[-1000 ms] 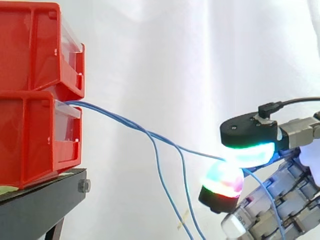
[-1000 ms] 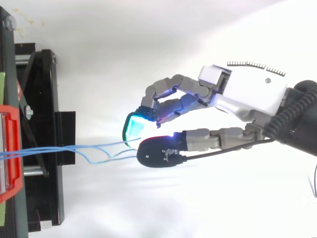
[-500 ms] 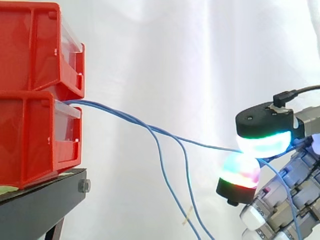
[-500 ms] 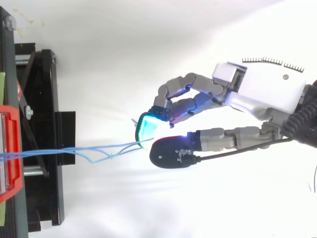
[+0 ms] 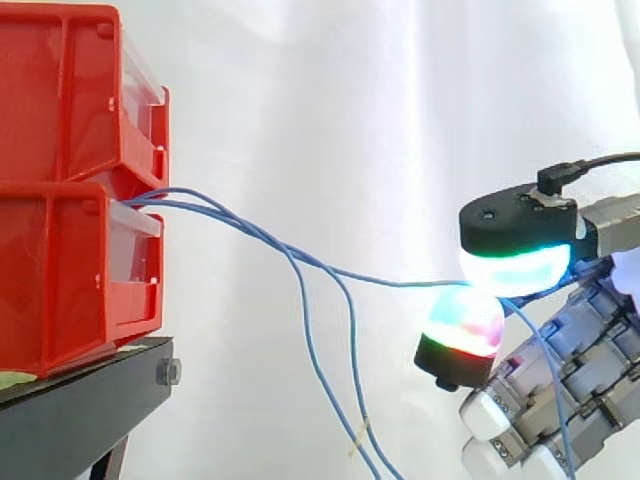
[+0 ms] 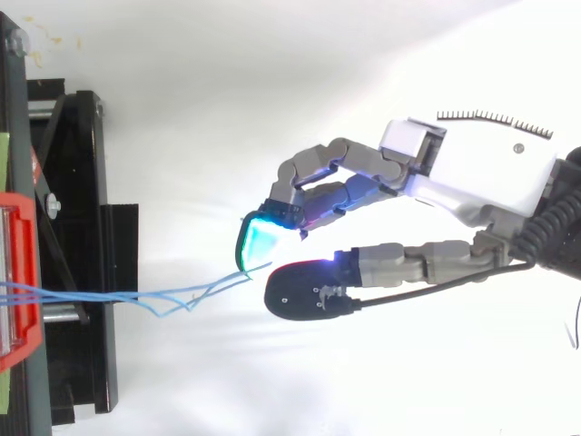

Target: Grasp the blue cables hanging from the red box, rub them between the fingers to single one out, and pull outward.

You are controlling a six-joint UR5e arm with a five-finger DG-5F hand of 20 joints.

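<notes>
Thin blue cables (image 6: 91,295) come out of the lower red bin (image 5: 60,270) and run right, away from it. One blue cable (image 5: 400,282) reaches my hand (image 6: 481,173) and is pinched between the black-backed thumb pad (image 5: 515,265) and a glowing fingertip (image 5: 462,320). Past the pinch it drops down along the fingers. Two other strands (image 5: 357,350) hang free below it, left of the hand. The hand sits well right of the bins, fingers curled toward them.
A second red bin (image 5: 70,90) is stacked on the lower one. Both rest on a black stand (image 5: 80,400), seen from above as a frame (image 6: 82,182) at the left. A white curtain lies behind everything.
The hand first drew right, away from the bins, then came back a little left. The held cable now sags more, and the strands spread apart at the bin's mouth.
</notes>
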